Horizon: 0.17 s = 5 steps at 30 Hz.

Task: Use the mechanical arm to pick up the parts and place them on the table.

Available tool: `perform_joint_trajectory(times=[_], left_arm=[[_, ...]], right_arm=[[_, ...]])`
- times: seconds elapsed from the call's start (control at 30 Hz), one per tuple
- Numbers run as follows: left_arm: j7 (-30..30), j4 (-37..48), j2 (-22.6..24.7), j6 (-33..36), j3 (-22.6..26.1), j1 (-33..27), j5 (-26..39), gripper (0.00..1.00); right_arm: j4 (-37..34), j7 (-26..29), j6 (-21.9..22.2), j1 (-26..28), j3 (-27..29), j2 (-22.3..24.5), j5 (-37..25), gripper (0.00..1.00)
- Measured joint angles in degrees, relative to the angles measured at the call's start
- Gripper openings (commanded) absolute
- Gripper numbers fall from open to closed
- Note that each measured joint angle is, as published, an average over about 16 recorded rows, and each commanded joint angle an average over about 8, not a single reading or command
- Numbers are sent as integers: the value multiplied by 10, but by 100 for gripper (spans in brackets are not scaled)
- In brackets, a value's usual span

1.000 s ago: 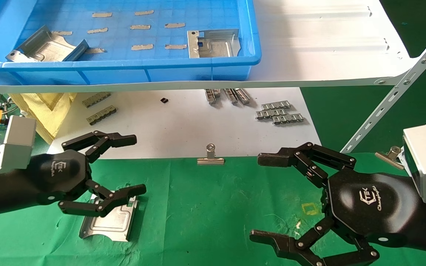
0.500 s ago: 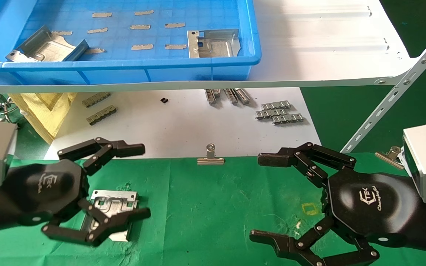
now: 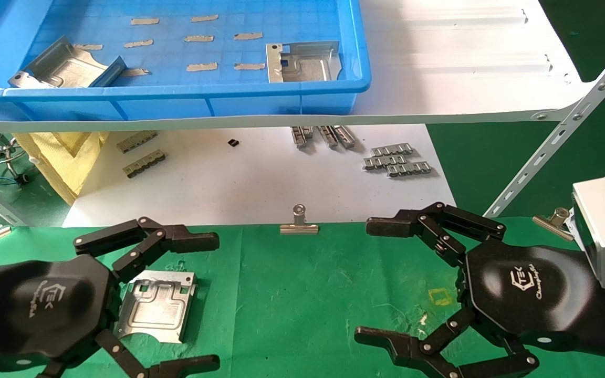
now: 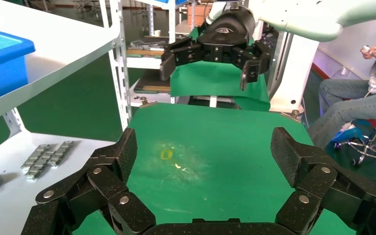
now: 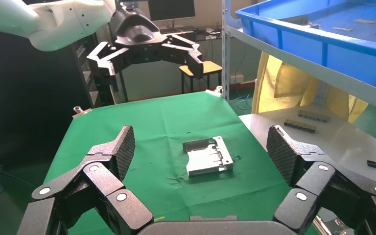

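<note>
One silver sheet-metal part (image 3: 156, 306) lies flat on the green cloth table (image 3: 302, 294); it also shows in the right wrist view (image 5: 207, 156). My left gripper (image 3: 217, 301) is open and empty above the table, just left of that part, apart from it. My right gripper (image 3: 372, 281) hangs open and empty over the table at the right; it shows far off in the left wrist view (image 4: 206, 63). Two more parts (image 3: 63, 65) (image 3: 302, 62) lie in the blue bin (image 3: 176, 97) on the white shelf (image 3: 460, 63).
Small ridged grey strips (image 3: 397, 160) and a black bit (image 3: 233, 142) lie on the white sheet (image 3: 250, 178) behind the cloth. A binder clip (image 3: 299, 223) holds the cloth's far edge; another (image 3: 553, 220) is at the right. A slanted shelf brace (image 3: 560, 131) stands right.
My left gripper has drawn back toward me and to the left, off the part. The part now lies uncovered on the cloth. The right arm has not moved.
</note>
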Motion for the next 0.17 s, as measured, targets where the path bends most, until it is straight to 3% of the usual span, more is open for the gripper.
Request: perform_joint_trajectory(times=[0.17], left_arm=[[-4, -11, -2, -1, -4, 4, -2, 100]], right_arm=[[0, 0, 0, 0, 0, 0, 0, 100]])
